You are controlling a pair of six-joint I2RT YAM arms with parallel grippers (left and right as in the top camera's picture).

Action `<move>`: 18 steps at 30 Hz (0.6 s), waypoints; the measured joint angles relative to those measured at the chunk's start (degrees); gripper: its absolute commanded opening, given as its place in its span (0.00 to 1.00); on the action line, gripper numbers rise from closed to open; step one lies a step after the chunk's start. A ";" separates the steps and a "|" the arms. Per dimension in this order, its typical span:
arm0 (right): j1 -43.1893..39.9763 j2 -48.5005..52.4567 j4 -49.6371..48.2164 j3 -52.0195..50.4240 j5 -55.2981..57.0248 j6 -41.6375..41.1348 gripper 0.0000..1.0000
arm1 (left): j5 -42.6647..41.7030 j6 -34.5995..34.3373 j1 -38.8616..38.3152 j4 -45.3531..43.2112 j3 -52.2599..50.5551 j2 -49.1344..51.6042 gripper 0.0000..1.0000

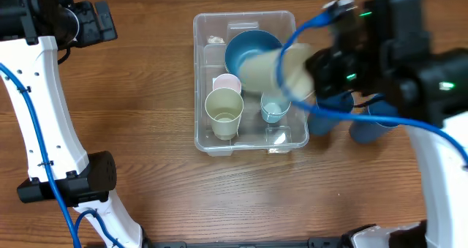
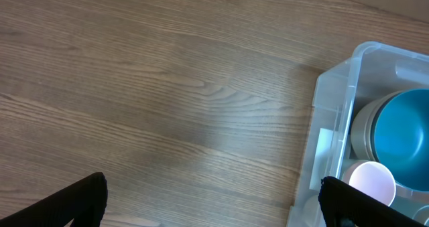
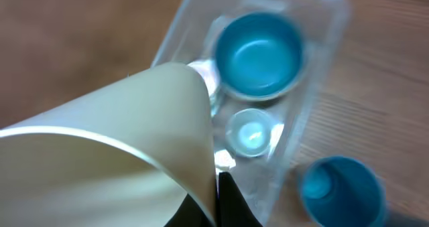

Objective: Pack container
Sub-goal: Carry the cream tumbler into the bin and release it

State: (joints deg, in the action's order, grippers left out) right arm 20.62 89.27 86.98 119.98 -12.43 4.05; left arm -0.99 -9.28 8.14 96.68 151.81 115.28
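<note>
The clear container stands mid-table. It holds a blue bowl, a cream cup, a pink cup and a small light-blue cup. My right gripper is shut on the rim of a cream cup, which hangs tilted over the container's right side. The right wrist view shows the cream cup close up, with the blue bowl and the light-blue cup below. My left gripper is open and empty over bare table, left of the container.
Two dark blue cups stand on the table right of the container, partly under my right arm; one shows in the right wrist view. The left arm's base sits at the front left.
</note>
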 measured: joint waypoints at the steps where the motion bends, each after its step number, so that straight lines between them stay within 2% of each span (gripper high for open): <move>1: 2.03 0.79 0.02 -0.02 0.00 1.09 0.04 | 0.00 0.00 0.00 0.02 0.00 0.00 1.00; 6: 6.75 3.02 0.04 -0.37 0.98 5.07 0.04 | -0.02 0.00 0.00 0.02 0.00 0.00 1.00; 18: 8.15 10.58 -1.86 -0.37 2.36 7.96 0.04 | -0.02 0.00 0.00 0.02 0.00 0.00 1.00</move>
State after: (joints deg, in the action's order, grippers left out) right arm 28.77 99.85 85.12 119.61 -10.07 12.01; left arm -1.02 -9.28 8.14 96.71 151.81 115.28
